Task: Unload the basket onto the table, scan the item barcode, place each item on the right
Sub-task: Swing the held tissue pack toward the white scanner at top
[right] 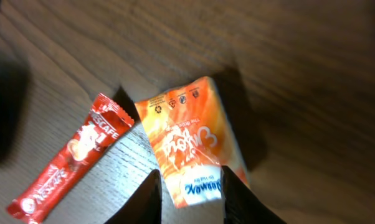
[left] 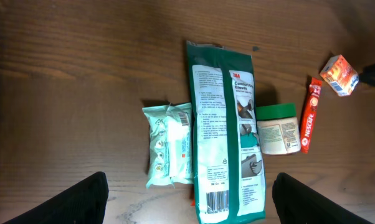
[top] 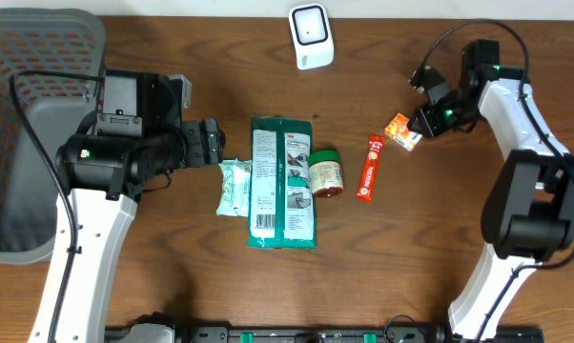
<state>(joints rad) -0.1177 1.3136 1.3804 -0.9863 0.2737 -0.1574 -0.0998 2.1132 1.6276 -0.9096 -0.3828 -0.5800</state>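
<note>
right wrist: hand straddles orange packet edge, maybe touching

Seven kinds, no duplicates
One each: scanner, basket, glove pack, wipes, jar, stick, carton.

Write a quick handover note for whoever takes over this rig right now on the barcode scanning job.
Left hand: open, empty, beside the pale green wipes pack.
Right hand: fingers straddle one end of the small orange carton lying on the wooden table; grip unclear.
White barcode scanner: at the far edge, apart from every item.
Done: no scan evident.
Left: lift an item and show its barcode to the scanner.
</note>
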